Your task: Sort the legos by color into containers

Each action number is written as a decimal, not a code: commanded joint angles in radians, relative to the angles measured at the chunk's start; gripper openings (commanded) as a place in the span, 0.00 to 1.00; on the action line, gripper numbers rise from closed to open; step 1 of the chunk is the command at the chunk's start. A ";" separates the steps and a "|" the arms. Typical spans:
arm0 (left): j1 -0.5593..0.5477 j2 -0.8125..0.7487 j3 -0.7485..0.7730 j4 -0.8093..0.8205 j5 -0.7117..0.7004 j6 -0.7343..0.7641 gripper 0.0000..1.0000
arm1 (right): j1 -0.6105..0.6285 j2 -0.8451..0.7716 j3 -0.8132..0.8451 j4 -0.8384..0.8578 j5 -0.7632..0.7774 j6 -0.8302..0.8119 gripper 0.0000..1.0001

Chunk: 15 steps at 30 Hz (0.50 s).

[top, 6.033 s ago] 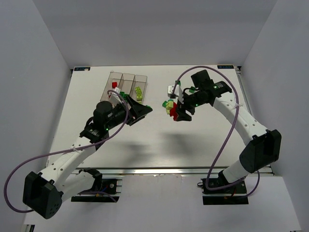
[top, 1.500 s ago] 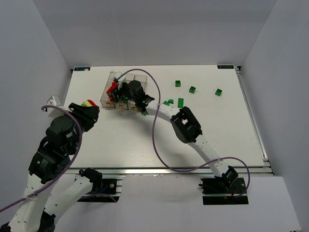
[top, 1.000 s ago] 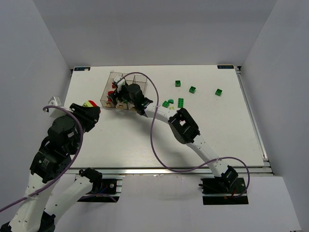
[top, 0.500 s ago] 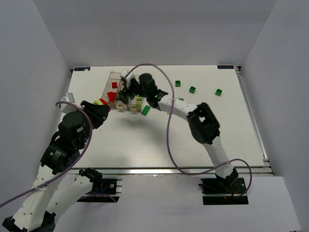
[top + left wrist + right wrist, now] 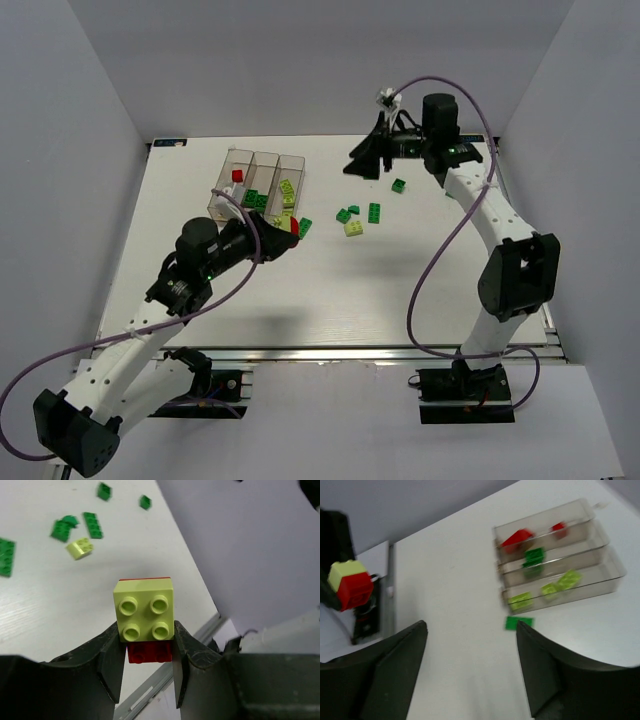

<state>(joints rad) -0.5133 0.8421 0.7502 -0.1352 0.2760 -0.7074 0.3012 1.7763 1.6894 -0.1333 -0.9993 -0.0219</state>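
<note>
Pinching a two-brick stack [image 5: 145,611], pale yellow-green on red, the left gripper [image 5: 146,632] has its jaws closed on the stack's smooth side walls, with the studs facing the wrist camera. It hangs beside the near right corner of the containers [image 5: 266,162]. These sit at the far left of the table [image 5: 430,290], with red, green and yellow-green pieces in separate bins. The right gripper [image 5: 362,163] is raised over the far edge, its jaws spread wide with nothing between them.

The bricks look light, rigid and hard, so a firm squeeze should not harm them. Their glossy sides are probably slippery, though, so a flat hold on two opposite walls seems safer than a corner hold. The stack mixes two colours and is likely held together only by stud friction. The free gripper would probably have to take the yellow-green brick by its exposed sides and tilt it off. The loose legos [image 5: 374,210] right of the containers lie flat and are best taken across their short sides.
</note>
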 commanded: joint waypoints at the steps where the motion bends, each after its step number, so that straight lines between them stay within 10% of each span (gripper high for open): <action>1: -0.001 -0.017 -0.026 0.268 0.207 0.115 0.00 | 0.045 -0.099 -0.092 -0.215 -0.203 0.054 0.79; 15: -0.007 0.046 -0.100 0.557 0.324 0.011 0.00 | 0.111 -0.253 -0.425 0.621 -0.406 0.724 0.88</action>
<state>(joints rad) -0.5144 0.9089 0.6590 0.3283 0.5674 -0.6804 0.3923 1.5612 1.2728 0.2680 -1.3422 0.5392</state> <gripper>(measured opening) 0.472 0.875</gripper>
